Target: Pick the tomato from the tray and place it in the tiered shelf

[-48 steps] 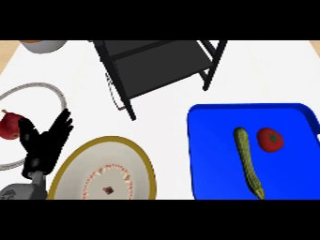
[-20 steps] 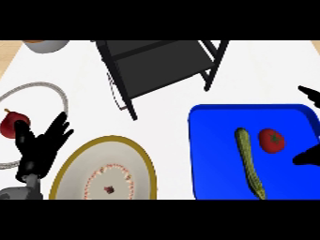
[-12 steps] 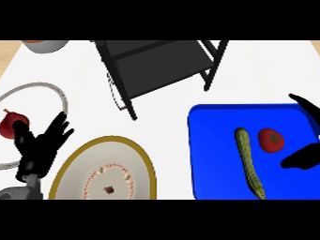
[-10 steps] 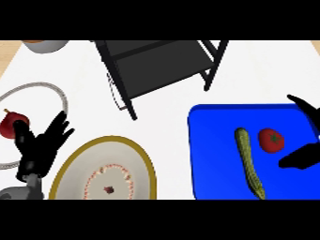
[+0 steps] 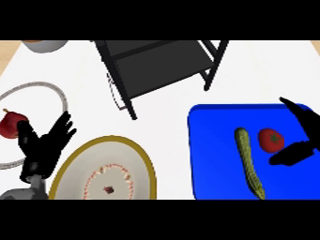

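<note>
Right hand point(image 5: 313, 138) open, empty, spread beside tomato point(image 5: 271, 139) on blue tray point(image 5: 211, 154); tomato just left of palm.

One head view — steeply down onto counter point(image 5: 169, 103).

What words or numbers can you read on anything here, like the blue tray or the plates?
None: no words, numbers or signs show anywhere.
The blue tray, the tomato and the tiered shelf are plain.
The gold-rimmed plate bears only a small pattern, no letters.
</note>
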